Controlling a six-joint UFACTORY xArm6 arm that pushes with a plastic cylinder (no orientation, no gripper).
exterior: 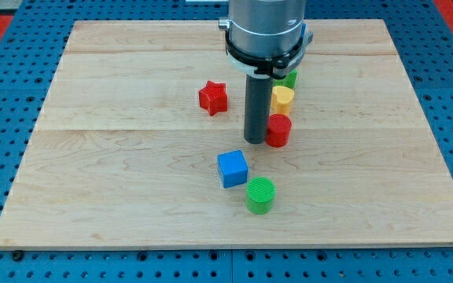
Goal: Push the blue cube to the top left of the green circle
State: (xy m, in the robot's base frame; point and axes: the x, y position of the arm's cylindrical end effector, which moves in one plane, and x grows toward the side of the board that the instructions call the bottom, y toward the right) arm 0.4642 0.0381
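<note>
While the blue cube [232, 168] already lies just up and to the view's left of the green circle [260, 194], the two appear nearly touching at their adjacent corners, so the required placement looks largely met. Whether a further nudge is wanted is a matter of judgement: the cube sits close beside the circle's upper-left edge rather than clearly apart from it, and a slight push toward the view's top left would make the relation more distinct.

My tip [255, 141] rests on the bench [116, 157] above the cube, toward the view's top, near it but not in contact. It stands just beside the red cylinder [278, 130], on that block's left in the view, apparently touching or almost so. No hand is fitted to this arm; the rod alone does the work, so nothing is held.

Other blocks lie outside the task: a red star [212, 97] to the view's upper left of the tip, a yellow block [282, 98] above the red cylinder, and a green block [290, 79] partly hidden behind the arm's housing.

From its present position the tip is poorly placed to drive the cube up and left; it would have to come round below it.
</note>
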